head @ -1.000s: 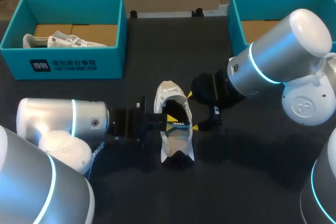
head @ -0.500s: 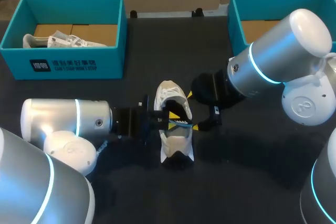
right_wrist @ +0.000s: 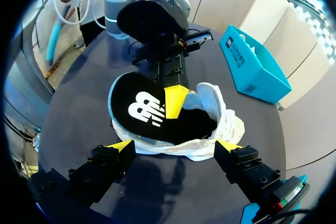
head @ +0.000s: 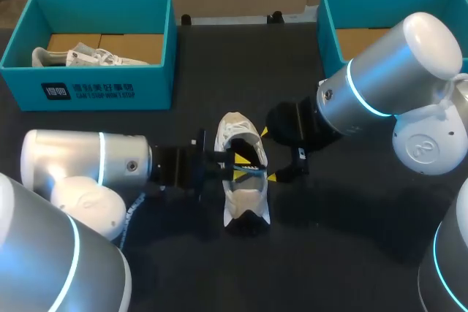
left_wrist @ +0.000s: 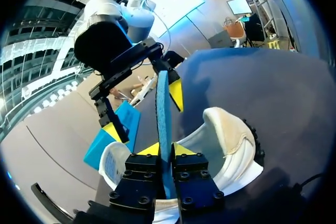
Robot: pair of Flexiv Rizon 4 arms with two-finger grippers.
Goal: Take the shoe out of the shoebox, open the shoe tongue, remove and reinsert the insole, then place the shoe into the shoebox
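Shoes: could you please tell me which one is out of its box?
The white shoe on the table, mid-view; the other shoe lies inside the left shoebox.

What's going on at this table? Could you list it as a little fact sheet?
Shoe: white shoe on the dark table, outside any box
Insole: black insole, partly inside the shoe
Left claw: shut on the insole's edge
Right claw: open, fingers spread at the shoe's side
Left shoebox: holds a second shoe

The shoe (head: pixel 246 193) is soft, creased white cloth, its insole (right_wrist: pixel 157 111) matt black, the table (head: pixel 351 239) dark and matt, the far-left shoebox (head: pixel 95 89) smooth teal card
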